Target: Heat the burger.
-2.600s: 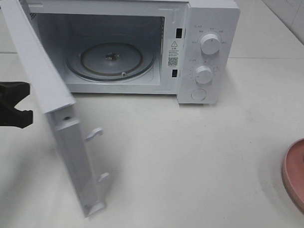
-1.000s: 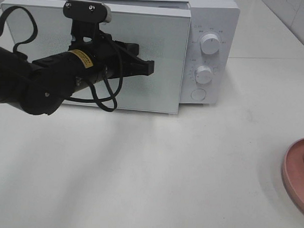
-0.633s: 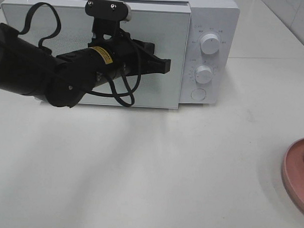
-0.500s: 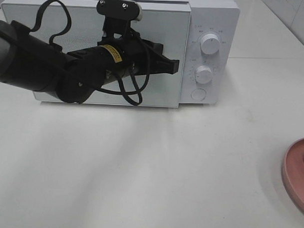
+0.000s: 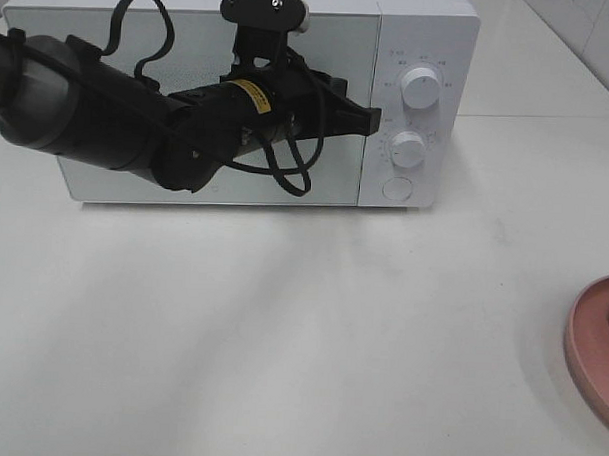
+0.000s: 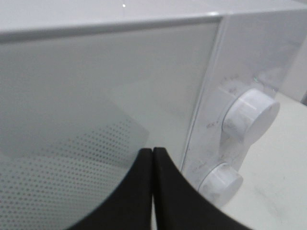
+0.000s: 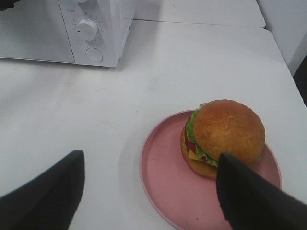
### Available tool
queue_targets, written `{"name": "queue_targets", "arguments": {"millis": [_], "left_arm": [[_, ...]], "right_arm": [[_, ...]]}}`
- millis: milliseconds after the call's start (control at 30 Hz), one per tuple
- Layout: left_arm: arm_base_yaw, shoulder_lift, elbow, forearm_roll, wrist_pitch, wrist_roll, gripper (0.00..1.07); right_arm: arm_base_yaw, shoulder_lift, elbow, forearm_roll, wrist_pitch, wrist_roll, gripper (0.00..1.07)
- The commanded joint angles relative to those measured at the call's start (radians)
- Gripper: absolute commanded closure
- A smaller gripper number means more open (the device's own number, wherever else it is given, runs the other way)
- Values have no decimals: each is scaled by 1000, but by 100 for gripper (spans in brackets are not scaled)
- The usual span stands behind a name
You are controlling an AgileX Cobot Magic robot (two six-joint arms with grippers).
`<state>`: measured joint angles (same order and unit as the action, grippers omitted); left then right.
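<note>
White bench [image 5: 331, 329] carries a white microwave [image 5: 431, 32] at the back, door [image 5: 136, 182] shut flush w/ the body. Control panel on the microwave's right end: upper knob [image 5: 421, 87], lower knob [image 5: 408, 150], round button [image 5: 397, 189] below them.

Left arm reaches across the door front. Left tool [image 5: 370, 118] sits at the door's right edge, just beside the control panel, roughly level between the two knobs. Left wrist cam: both fingers [image 6: 139, 191] pressed together, no gap, nothing between them; tool fully closed. Tips close to the door/panel seam; contact w/ the door can't be confirmed.

Burger [image 7: 223, 136] sits on a pink plate [image 7: 163, 182] on the bench, well apart from the microwave, off toward its right-front. Sits toward one side of the plate, upright, bun on top; lettuce, tomato, cheese visible at the edge. In the high cam only the plate rim [image 5: 585, 348] shows at the frame edge, plus a sliver of the burger.

Right tool [image 7: 148, 191] hovers above the plate, fingers spread wide, one each side of the plate, holding nothing, not touching the burger.
</note>
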<state>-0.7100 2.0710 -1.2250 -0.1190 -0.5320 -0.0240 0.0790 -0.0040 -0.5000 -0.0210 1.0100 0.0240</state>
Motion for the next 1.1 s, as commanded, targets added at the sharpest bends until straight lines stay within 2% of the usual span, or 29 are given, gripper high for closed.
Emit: {"name": "queue_targets", "arguments": {"millis": [33,233,400,533,667,733,833,900,933,1000,1033,1067,1100], "left_arm": [[24,5,-35,-80,-58,-1,107],[24,11,-51,-78,-54,1,107],[11,1,-50,-42,19,-2,107],[2,-49,-48,3,155,-2,107],[-10,-79,-48,12,240,-2,107],[-21,-113,-48,11,365,-2,107],[-29,-133,-48,10,442,-2,106],[-42,-161,-48,9,558,-2,98],[-42,-161,-48,9,558,-2,98],[-54,-189,-48,7,677,-2,79],[-54,-189,-48,7,677,-2,79],[-59,-208,-48,5,759,-4,55],[-61,-215,-48,3,788,-10,43]], "right_arm": [[-9,-27,2,-1,-16,-1,32],[-9,-27,2,-1,-16,-1,32],[-9,-27,2,-1,-16,-1,32],[-9,-27,2,-1,-16,-1,32],[-9,-27,2,-1,-16,-1,32],[-9,-27,2,-1,-16,-1,32],[-9,-27,2,-1,-16,-1,32],[-9,-27,2,-1,-16,-1,32],[-9,-27,2,-1,-16,-1,32],[-9,-27,2,-1,-16,-1,32],[-9,-27,2,-1,-16,-1,32],[-9,-27,2,-1,-16,-1,32],[-9,-27,2,-1,-16,-1,32]]}}
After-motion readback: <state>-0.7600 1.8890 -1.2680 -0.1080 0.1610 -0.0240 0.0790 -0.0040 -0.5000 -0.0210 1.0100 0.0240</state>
